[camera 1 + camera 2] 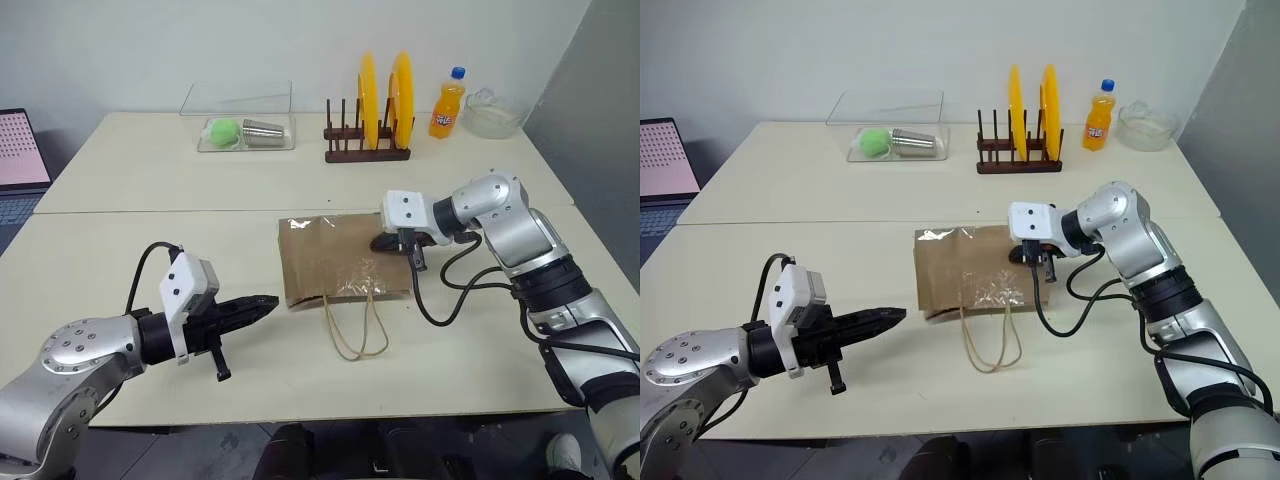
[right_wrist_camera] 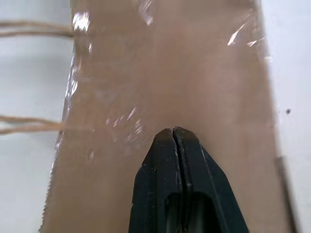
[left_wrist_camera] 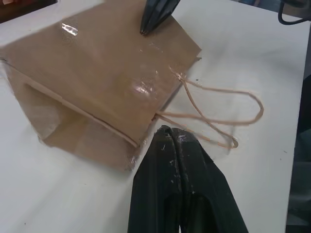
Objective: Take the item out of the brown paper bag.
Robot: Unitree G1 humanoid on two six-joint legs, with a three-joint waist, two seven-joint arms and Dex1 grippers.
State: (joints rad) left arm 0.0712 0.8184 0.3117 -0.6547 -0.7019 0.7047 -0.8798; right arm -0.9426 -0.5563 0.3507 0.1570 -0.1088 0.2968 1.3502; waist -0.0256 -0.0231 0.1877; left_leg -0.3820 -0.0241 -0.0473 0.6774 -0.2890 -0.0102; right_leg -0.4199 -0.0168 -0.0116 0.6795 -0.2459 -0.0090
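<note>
Two grippers sit low over the pale table (image 1: 120,190), one at each side of the brown paper bag (image 1: 335,262). At far left a laptop (image 1: 20,150) shows at the table's edge. The left gripper (image 1: 268,302) hangs just beside the bag's left edge, its black fingers pressed together and holding nothing. The bag lies flat at the table's middle, patched with shiny clear tape, its two looped cord handles (image 1: 355,328) trailing toward the near edge. The item cannot be made out; whether it is inside the bag cannot be told. Behind, a clear box (image 1: 238,120) holds a green ball (image 1: 222,130) and a metal cup (image 1: 263,131); next come a wooden rack with two yellow plates (image 1: 385,100), an orange soda bottle (image 1: 448,105) and a glass bowl (image 1: 492,115). The right gripper (image 2: 172,133) hovers over the bag's right end, fingers pressed together, pinching nothing
</note>
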